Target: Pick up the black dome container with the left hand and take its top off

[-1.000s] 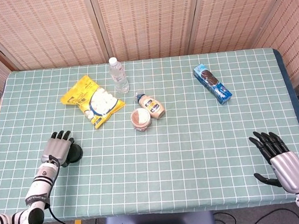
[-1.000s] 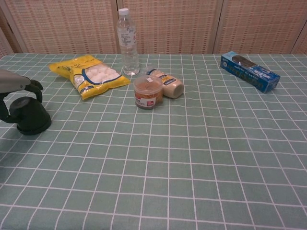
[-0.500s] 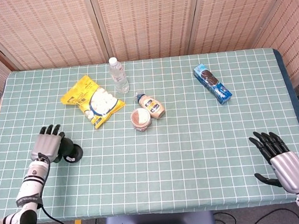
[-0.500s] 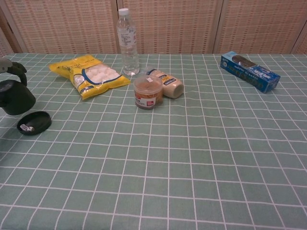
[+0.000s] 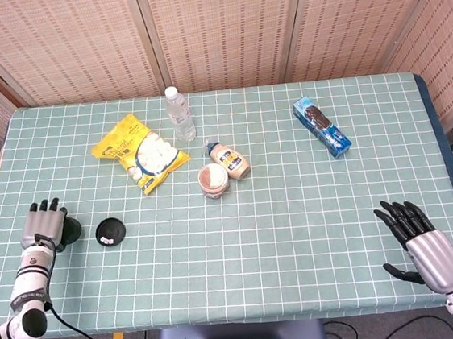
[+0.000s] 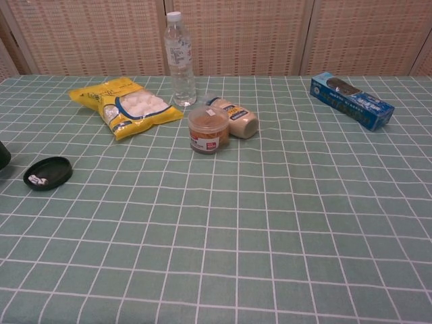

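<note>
The black dome top (image 5: 69, 232) is in my left hand (image 5: 43, 227), which grips it near the table's left edge. Only a dark sliver of the dome (image 6: 3, 155) shows at the left border of the chest view. The container's flat black base (image 5: 110, 231) lies by itself on the green checked cloth, a short way right of the hand; something small and white sits in the base (image 6: 47, 173). My right hand (image 5: 423, 247) hovers at the front right corner with fingers spread and nothing in it.
A yellow snack bag (image 5: 139, 152), a water bottle (image 5: 179, 114), a lying sauce bottle (image 5: 228, 159) and a small round tub (image 5: 214, 179) cluster at the back centre. A blue biscuit box (image 5: 321, 126) lies at the back right.
My left hand lifted the dome off its base and carried it left, almost out of the chest view. The base stayed on the cloth. The right hand barely moved.
</note>
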Robot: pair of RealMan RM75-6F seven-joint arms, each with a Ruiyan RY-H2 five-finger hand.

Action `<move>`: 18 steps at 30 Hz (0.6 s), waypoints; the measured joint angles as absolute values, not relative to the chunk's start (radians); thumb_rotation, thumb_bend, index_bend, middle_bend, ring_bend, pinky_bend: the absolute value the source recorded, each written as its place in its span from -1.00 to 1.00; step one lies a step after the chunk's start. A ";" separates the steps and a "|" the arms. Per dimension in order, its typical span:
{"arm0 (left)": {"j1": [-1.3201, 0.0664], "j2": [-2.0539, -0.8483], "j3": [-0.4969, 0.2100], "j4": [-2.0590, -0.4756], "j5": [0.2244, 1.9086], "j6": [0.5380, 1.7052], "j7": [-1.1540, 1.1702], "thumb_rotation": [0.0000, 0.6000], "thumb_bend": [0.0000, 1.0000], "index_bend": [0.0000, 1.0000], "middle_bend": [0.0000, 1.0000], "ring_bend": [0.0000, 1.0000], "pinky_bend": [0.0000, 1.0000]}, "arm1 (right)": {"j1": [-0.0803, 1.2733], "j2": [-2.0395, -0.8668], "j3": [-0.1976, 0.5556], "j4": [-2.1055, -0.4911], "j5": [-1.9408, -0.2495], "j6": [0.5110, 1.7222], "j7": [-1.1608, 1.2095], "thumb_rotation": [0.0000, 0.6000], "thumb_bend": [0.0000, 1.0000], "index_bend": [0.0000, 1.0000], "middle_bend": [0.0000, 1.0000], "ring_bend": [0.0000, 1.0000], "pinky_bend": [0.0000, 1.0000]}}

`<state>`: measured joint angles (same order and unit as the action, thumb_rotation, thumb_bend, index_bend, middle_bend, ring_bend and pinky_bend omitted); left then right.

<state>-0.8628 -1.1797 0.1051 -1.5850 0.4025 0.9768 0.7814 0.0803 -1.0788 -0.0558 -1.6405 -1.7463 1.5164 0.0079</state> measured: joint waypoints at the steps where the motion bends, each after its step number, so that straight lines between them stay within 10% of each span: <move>1: -0.862 -1.181 0.104 -1.584 0.395 0.970 0.782 1.00 -0.32 -0.90 -1.00 -1.00 -0.79 | 0.080 -1.080 -0.055 -1.640 -1.745 1.517 0.008 1.00 -0.85 -1.00 -1.00 -1.00 -1.00; 18: -0.801 -1.179 0.070 -1.590 0.584 0.972 0.642 1.00 -0.32 -1.00 -1.00 -1.00 -0.85 | 0.083 -1.083 -0.047 -1.638 -1.734 1.520 0.017 1.00 -0.85 -1.00 -1.00 -1.00 -1.00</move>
